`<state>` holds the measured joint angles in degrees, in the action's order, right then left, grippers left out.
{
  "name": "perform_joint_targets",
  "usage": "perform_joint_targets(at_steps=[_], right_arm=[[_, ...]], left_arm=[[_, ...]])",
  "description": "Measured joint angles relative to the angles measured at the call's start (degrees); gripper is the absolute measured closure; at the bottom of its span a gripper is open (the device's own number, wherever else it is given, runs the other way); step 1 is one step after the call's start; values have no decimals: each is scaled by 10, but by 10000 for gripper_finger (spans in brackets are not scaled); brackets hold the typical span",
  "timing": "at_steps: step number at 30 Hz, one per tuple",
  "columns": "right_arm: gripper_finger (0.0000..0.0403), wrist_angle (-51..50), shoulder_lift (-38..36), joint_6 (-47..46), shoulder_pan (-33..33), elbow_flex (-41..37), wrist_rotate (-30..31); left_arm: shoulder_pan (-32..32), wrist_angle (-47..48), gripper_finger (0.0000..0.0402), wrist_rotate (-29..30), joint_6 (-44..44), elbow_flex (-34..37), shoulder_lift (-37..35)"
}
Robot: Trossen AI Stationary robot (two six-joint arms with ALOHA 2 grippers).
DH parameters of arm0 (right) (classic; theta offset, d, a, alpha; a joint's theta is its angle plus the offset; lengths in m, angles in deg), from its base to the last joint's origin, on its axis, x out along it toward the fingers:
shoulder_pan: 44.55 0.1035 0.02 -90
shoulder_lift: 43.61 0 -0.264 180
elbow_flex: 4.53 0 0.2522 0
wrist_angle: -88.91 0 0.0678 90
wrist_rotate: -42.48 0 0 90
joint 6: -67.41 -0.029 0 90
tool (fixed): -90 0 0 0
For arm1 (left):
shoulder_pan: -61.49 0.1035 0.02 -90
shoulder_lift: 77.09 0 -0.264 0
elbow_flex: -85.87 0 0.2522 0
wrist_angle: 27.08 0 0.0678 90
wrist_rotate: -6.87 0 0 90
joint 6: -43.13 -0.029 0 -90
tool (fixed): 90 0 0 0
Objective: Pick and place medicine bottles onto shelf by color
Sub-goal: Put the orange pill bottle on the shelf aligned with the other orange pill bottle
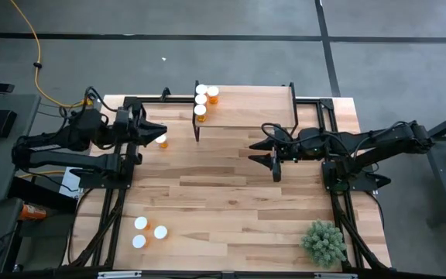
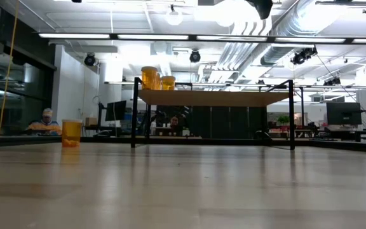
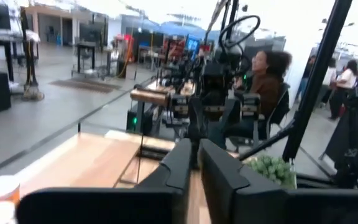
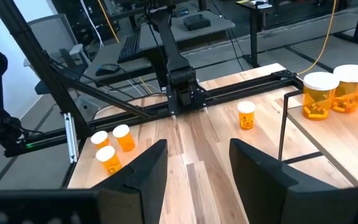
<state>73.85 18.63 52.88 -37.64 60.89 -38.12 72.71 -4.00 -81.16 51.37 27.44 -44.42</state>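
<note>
The left tool (image 1: 155, 131) sits at the bench's (image 1: 231, 186) left edge with its fingers nearly closed on nothing; 1 medicine bottle (image 1: 162, 140) stands just beside its tip. The right tool (image 1: 263, 150) hovers mid-bench, fingers apart and empty, near the shelf (image 1: 254, 108). 4 bottles (image 1: 202, 99) stand on the shelf's end farthest from the right tool. 3 more bottles (image 1: 149, 231) stand well apart from both tools, near the bench's front-left corner.
</note>
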Motion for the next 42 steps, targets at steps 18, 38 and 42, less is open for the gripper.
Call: perform_joint_targets(at_steps=[18, 38, 42], right_arm=[[240, -27, 0, -36, 0, 0, 0], [240, -52, 0, -48, -2, 0, 1], [240, -53, 0, -47, -2, 0, 1]], left_arm=[[16, 408, 88, 60, 41, -148, 147], [299, 533, 60, 47, 31, -74, 402], [326, 502, 60, 41, 25, -74, 432]])
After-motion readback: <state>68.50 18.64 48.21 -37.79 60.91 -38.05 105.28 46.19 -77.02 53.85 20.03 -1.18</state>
